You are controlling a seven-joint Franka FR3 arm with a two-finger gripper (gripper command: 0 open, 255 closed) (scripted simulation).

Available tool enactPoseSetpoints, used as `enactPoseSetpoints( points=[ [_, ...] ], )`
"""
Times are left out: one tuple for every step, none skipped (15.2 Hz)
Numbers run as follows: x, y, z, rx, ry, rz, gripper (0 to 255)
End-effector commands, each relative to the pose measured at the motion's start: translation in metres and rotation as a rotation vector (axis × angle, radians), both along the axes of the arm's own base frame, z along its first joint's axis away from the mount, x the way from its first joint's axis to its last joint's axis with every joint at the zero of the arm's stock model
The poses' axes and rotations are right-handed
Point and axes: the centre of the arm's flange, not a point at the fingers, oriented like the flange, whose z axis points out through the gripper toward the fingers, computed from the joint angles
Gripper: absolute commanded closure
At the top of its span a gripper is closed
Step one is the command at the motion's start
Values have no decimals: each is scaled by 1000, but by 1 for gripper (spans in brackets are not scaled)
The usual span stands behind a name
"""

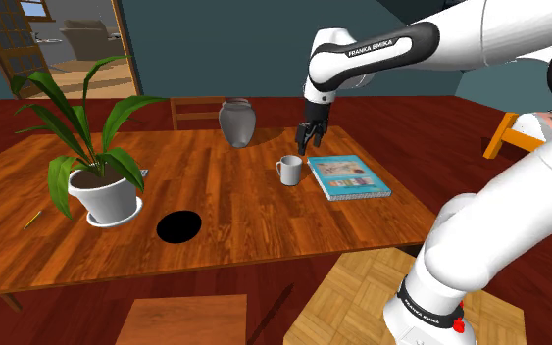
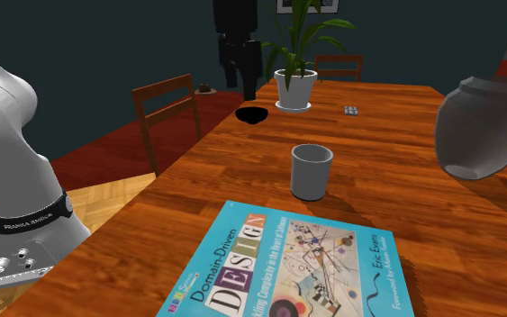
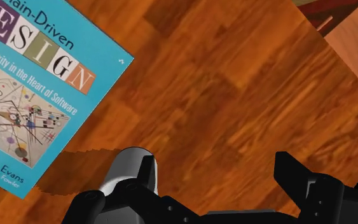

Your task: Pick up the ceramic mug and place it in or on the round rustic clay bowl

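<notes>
Hovering my pincer (image 1: pixel 310 137), released and empty, near the pale grey mug (image 1: pixel 288 170), I should centre the jaws across its rim before descending, clear of the book (image 1: pixel 347 177).

Wooden table (image 1: pixel 254 221), plank top, red-brown.
Book (image 1: pixel 347 177), teal cover titled "Domain-Driven Design", lying flat near the table edge.
Grey vase (image 1: pixel 237 123), upright, at the far edge in the shoulder view.
Potted plant (image 1: pixel 92 157), long green leaves, white pot on a white saucer.
Wooden chair (image 2: pixel 164 110), beside the table.
</notes>
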Motion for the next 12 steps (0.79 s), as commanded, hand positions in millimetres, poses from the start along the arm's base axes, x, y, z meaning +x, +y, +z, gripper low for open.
enactPoseSetpoints(
  points=[
    [17, -18, -13, 2, 6, 0, 0],
    [25, -27, -20, 4, 9, -1, 0],
    [34, -35, -27, 5, 12, -1, 0],
    [42, -43, -33, 6, 15, -2, 0],
    [50, -52, -40, 8, 18, -2, 0],
    [59, -60, -47, 9, 22, -2, 0],
    [67, -68, -54, 11, 25, -3, 0],
    [75, -77, -61, 12, 28, -3, 0],
    [84, -85, -68, 13, 31, -3, 0],
    [92, -93, -75, 15, 34, -4, 0],
    [100, -102, -82, 16, 37, -4, 0],
    [108, -110, -89, 18, 41, -5, 0]
  ],
)
